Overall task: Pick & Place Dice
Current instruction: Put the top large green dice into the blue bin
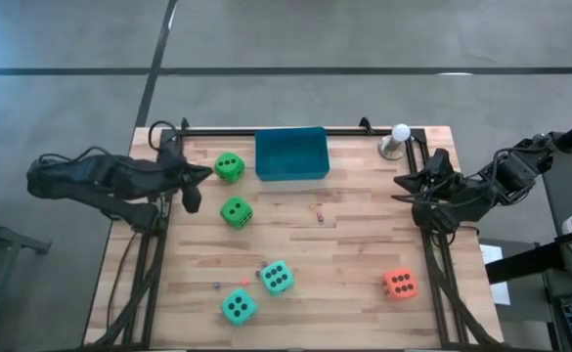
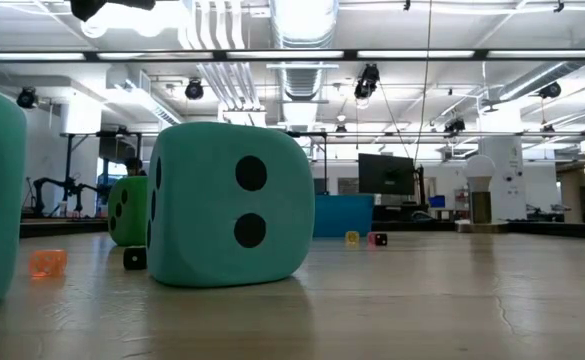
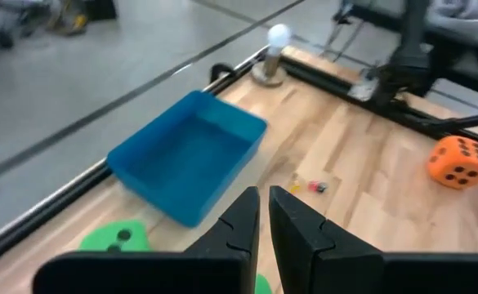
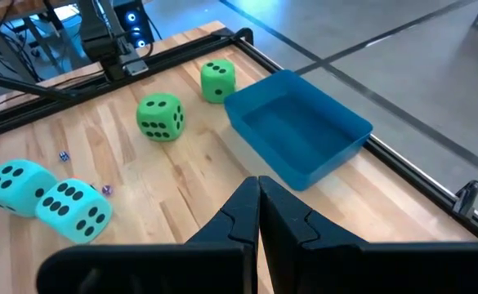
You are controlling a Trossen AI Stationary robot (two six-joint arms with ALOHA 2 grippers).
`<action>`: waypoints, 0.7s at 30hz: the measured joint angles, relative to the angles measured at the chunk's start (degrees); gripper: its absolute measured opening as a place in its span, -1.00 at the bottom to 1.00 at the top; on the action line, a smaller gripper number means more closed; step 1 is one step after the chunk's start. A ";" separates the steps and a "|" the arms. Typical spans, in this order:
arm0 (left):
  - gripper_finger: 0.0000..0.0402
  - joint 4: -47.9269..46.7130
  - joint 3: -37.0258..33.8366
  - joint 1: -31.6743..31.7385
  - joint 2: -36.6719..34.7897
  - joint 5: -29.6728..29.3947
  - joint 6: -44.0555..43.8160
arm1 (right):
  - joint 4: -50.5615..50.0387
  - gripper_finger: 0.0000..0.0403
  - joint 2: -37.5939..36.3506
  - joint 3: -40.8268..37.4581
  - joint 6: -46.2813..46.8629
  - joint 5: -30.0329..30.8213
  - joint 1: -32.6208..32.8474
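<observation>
Left gripper (image 1: 196,188) sat at the bench's (image 1: 344,254) nine o'clock edge, fingers pressed nearly together, holding nothing. Right gripper (image 1: 406,186) at three o'clock, fingers pressed together, also empty.

Blue tray (image 1: 291,154) at twelve o'clock, looked empty. Two green dice (image 1: 229,166) (image 1: 235,211) lay at roughly ten o'clock, just beside the left gripper. Two teal dice (image 1: 277,278) (image 1: 239,308) at seven o'clock, near each other. Orange die (image 1: 399,285) at four o'clock. White ball on stand (image 1: 399,140) at one o'clock. Tiny specks mid-bench, possibly small dice.
</observation>
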 joint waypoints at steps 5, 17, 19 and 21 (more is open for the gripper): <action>-0.82 -4.92 1.09 2.30 1.96 -0.53 -6.80 | 0.03 -0.96 0.06 -0.02 -0.02 -0.02 -0.02; -0.82 -9.62 0.59 7.90 2.75 0.08 -14.11 | 0.06 -0.96 0.04 -0.02 0.00 -0.13 -0.02; -0.82 -9.60 0.59 8.39 2.79 0.08 -14.11 | 0.06 -0.96 0.04 -0.02 0.00 -0.14 -0.01; -0.82 -9.58 0.59 8.97 2.79 0.08 -14.11 | 0.06 -0.96 0.04 -0.02 0.00 -0.14 0.01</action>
